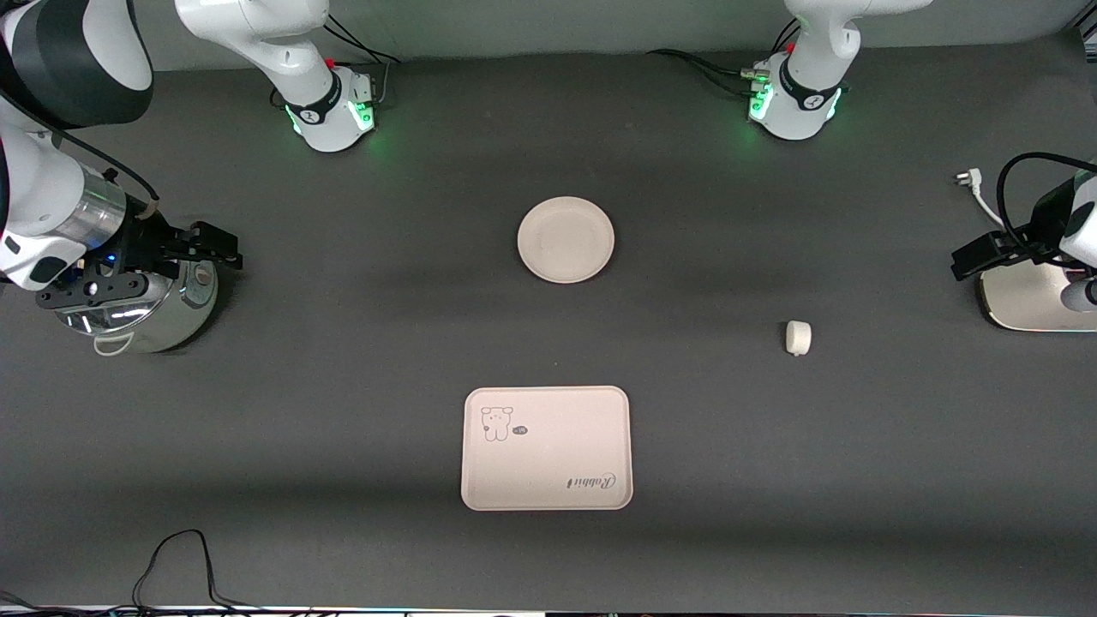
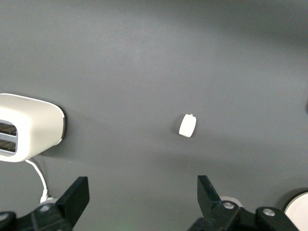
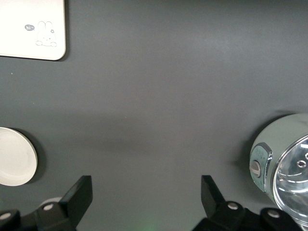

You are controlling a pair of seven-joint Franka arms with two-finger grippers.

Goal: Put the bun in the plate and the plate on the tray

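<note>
Two end effectors are mine, and both hang spread wide with nothing between the fingers. My left end effector is over the toaster at the left arm's end of the worktop; my right end effector is over a shiny kettle at the right arm's end and waits there. The bun lies alone on the worktop, toward the left arm's end, between the toaster and the plate, and nearer the front camera than the plate. In the left wrist view the bun sits ahead of my open fingers, so I judge the left arm the better placed to take it. The tray lies bare, nearer the front camera than the plate, well apart from it.
</note>
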